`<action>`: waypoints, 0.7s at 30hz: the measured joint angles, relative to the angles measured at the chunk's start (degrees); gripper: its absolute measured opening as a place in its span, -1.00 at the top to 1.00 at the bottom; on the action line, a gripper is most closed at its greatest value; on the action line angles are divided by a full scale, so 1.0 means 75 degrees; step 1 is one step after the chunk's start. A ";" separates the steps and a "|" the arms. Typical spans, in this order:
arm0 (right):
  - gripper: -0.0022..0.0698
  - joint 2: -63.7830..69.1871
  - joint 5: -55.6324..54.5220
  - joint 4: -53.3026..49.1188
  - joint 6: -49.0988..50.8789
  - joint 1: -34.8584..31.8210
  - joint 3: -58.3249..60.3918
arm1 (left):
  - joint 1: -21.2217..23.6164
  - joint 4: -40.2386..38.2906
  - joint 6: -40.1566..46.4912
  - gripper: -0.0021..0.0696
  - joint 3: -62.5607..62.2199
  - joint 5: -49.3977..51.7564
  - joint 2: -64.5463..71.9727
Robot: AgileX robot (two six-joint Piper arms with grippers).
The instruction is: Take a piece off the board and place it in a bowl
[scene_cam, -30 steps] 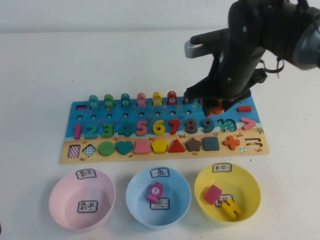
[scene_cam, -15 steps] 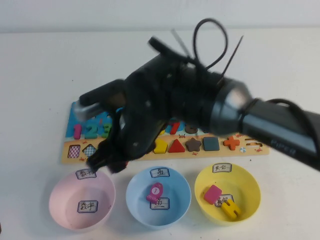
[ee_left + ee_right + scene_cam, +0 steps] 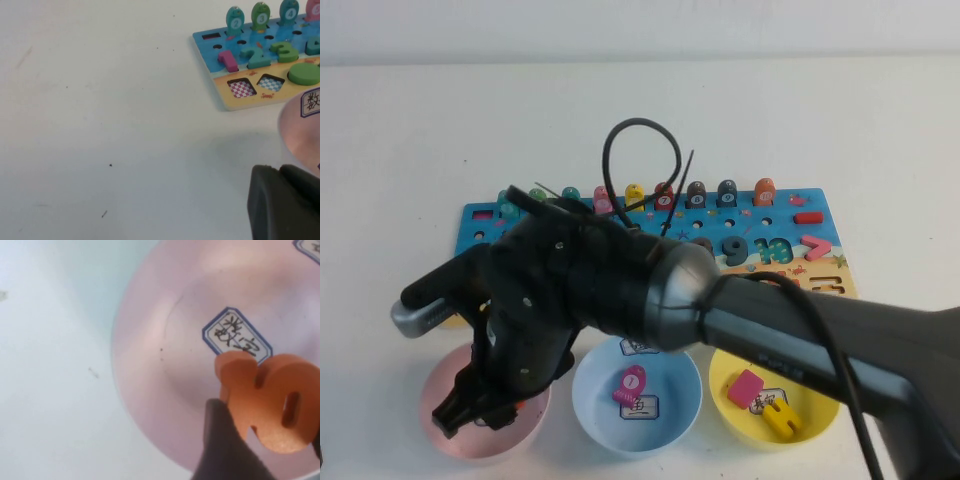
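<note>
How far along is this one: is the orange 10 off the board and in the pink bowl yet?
Done: the orange 10 is off the board; its slot there is bare. In hand: the right tool grips it over the pink bowl, as the right wrist view shows. Left: letting go so it drops in. The left tool sits beside that bowl, idle.

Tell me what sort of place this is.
Probably a robot test bench set up as a child's sorting game: a plain white table, a number puzzle board, labelled bowls. The right gripper holds the orange "10" over the pink bowl; the left gripper sits beside it.
</note>
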 joint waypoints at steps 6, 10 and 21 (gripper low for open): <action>0.05 0.0541 0.0482 -0.0156 -0.0014 0.0000 -0.0563 | 0.0000 0.0000 0.0000 0.95 0.0000 0.0000 0.0000; 0.05 0.0873 0.0592 -0.0190 -0.0014 0.0000 -0.0866 | 0.0000 0.0000 0.0000 0.95 0.0000 0.0000 0.0000; 0.05 0.1346 0.0876 -0.0404 -0.0159 0.0000 -0.1607 | 0.0000 0.0000 0.0000 0.95 0.0000 0.0000 0.0000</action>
